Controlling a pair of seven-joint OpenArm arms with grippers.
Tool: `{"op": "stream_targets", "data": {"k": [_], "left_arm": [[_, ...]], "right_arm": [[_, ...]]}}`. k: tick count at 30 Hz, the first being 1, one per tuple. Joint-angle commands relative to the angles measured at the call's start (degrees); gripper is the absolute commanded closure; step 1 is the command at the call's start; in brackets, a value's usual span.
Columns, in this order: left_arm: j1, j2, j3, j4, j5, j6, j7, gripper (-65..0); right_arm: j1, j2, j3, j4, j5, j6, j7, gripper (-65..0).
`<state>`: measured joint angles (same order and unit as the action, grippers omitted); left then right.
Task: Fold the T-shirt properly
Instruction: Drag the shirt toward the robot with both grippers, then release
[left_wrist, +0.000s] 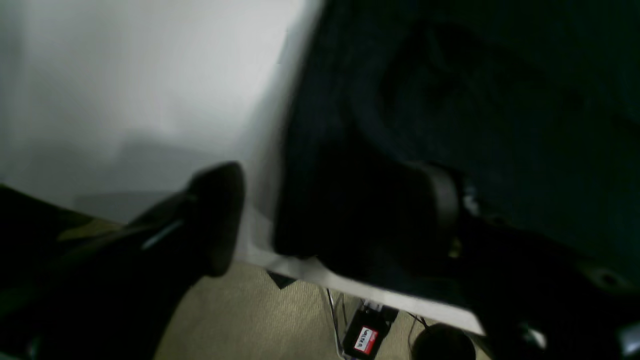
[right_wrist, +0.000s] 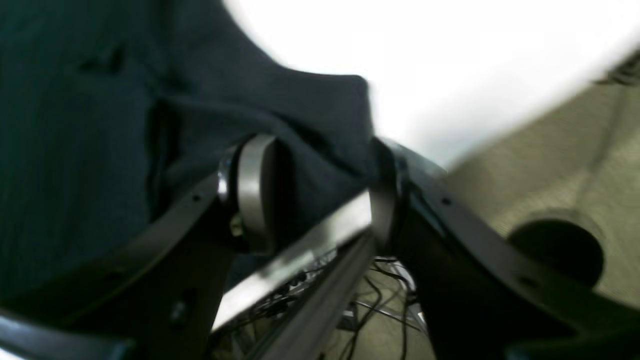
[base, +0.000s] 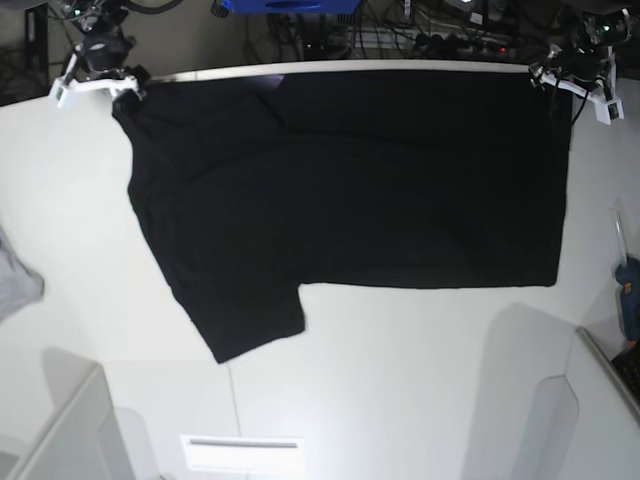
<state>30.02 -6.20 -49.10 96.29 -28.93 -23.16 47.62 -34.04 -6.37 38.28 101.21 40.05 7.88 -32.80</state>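
T-shirt (base: 350, 190) spread flat along far edge of white counter (base: 400, 380).

Left gripper (left_wrist: 340, 215) at far right corner, right gripper (right_wrist: 320, 200) at far left corner; both sets of jaws stand apart, straddling shirt corners without clamping them.

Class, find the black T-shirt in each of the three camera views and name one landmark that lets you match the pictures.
Left wrist: the T-shirt fills the right side, reaching the table edge.
Right wrist: it fills the left side, one corner between the open fingers of the right gripper.
Base: it lies spread flat across the middle and far part of the table.
Shared landmark: the white table's far edge, where the shirt ends.
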Motion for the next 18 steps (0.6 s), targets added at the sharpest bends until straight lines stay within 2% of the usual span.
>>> {"op": "stream_targets", "data": {"k": [1,7,12,14,18], "left_arm": [[0.44,-0.70,-1.58,1.16,-0.39,-0.10,-0.45,-47.2],[-0.26,-0.44,-10.63,2.92,-0.39,-0.10,-0.19,-47.2],[-0.26,-0.44,-12.04,6.52,-0.39,-0.10,-0.19,-45.3],[-0.26,-0.27,-12.04,7.40,-0.39,-0.10,-0.10,-36.4],[-0.26,-0.18,-12.04,7.23,-0.39,-0.10,-0.10,-7.4]], "right_arm": [[-0.29,0.17,1.41,0.90,0.34,0.16,1.02,-27.2],[-0.11,0.35,5.72,1.87,0.34,0.25,0.84,-27.3],[-0.46,0.00,5.28,5.65,0.34,0.25,-1.01,-27.3],[-0.20,0.00,5.37,6.79,0.34,0.25,-3.82,-27.3],[-0.11,-0.09,5.81,8.55,0.43,0.25,-5.58,-30.8]]}}
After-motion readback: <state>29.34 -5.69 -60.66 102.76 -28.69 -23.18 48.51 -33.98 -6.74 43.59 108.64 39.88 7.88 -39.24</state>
